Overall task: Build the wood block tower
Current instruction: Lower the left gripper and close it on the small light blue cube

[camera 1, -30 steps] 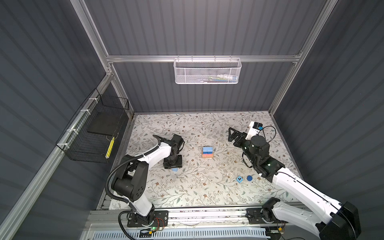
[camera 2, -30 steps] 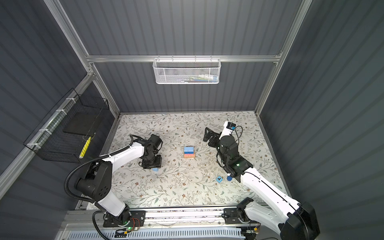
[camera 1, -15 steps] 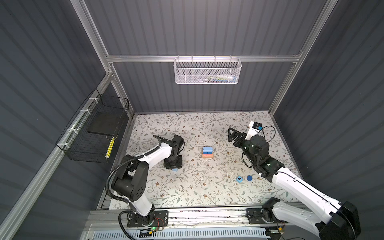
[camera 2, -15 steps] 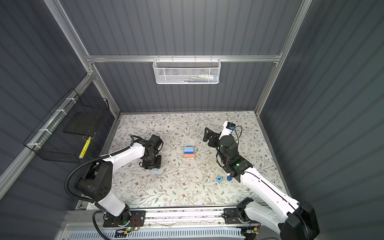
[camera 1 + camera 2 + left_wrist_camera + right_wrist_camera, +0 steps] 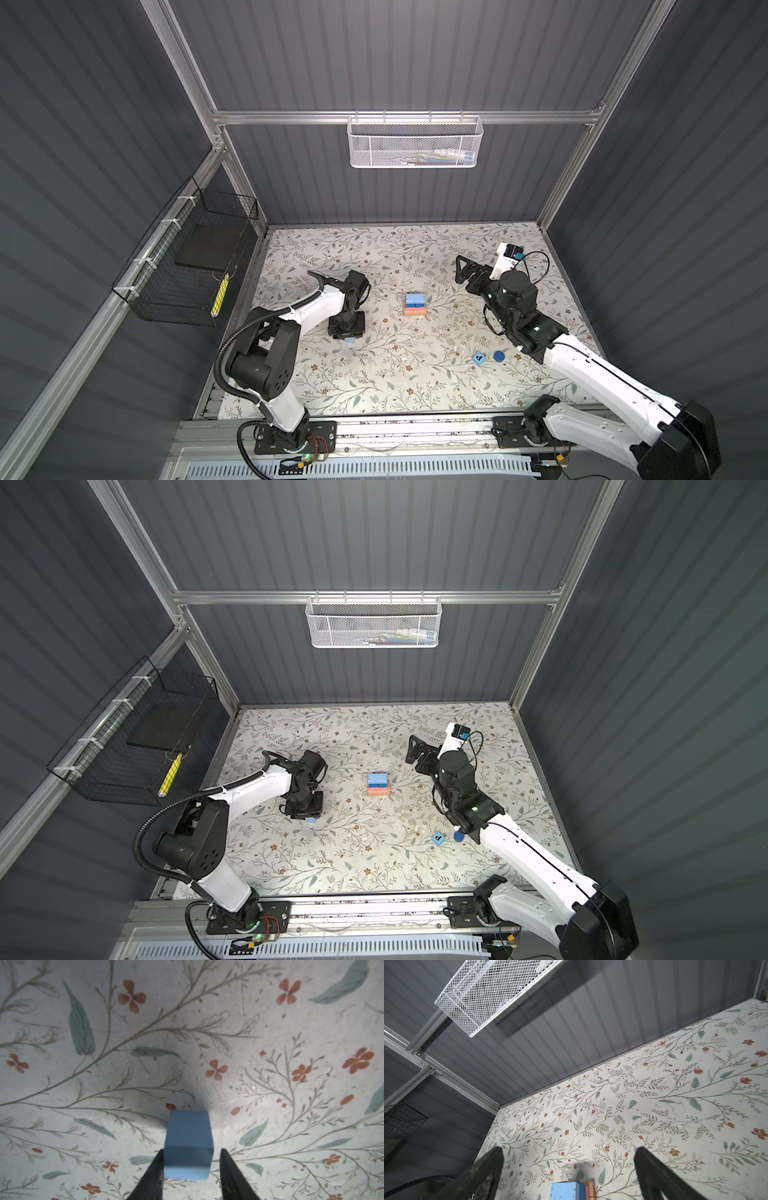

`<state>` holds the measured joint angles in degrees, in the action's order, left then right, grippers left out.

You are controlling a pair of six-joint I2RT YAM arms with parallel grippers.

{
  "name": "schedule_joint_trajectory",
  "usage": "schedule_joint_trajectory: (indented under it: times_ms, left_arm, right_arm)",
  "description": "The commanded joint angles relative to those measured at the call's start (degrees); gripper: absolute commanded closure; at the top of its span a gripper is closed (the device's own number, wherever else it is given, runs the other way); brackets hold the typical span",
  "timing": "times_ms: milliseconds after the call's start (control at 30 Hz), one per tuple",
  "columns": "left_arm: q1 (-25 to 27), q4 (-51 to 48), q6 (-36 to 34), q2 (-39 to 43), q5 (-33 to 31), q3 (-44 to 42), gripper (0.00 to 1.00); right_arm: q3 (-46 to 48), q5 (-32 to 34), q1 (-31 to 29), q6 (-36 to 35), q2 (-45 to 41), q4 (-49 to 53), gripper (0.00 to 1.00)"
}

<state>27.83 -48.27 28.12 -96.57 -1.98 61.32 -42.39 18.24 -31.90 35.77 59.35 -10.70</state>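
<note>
Our left pincer (image 5: pixel 191 1150) sits narrowly spread around the light blue cube (image 5: pixel 188 1145), left of centre in both top views, one finger (image 5: pixel 153 1172) touching, one just short; we should centre it, squeeze and lift straight toward the tower (image 5: pixel 415 305) at mid-frame. Our right pincer (image 5: pixel 569 1150) gapes wide, empty. The white mesh basket (image 5: pixel 374 145) up top holds unclear small items; the black wire basket (image 5: pixel 174 307) at left, a dark slab (image 5: pixel 205 249).

Both top views look steeply down on the tower (image 5: pixel 415 304); the right wrist view sees it from low, the left faces the worktop (image 5: pixel 207 1032) closely.
</note>
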Motion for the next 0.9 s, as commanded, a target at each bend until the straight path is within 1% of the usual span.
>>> schedule_joint_trajectory:
  times_ms: [0, 533, 767, 800, 867]
  left_arm:
    - [0.49, -0.42, 0.73, -0.97, -0.83, -0.27, 0.57]
    - [0.55, -0.77, 1.24, -2.13, -1.35, 0.46, 0.65]
    - [0.55, -0.77, 1.5, -2.3, -1.87, 0.29, 0.66]
    - [0.55, -0.77, 1.5, -2.18, -1.89, 0.42, 0.67]
    - [0.55, -0.9, 1.55, -2.07, -1.89, 0.55, 0.72]
  right_arm:
    - [0.2, -0.1, 0.35, 0.06, 0.15, -0.64, 0.01]
    - [0.17, -0.45, 0.53, 0.0, 0.24, -0.49, 0.01]
    - [0.29, -0.45, 0.65, -0.04, -0.03, -0.29, 0.01]
    - [0.29, -0.48, 0.63, -0.05, -0.03, -0.2, 0.01]
    - [0.24, -0.43, 0.74, -0.04, -0.11, -0.16, 0.01]
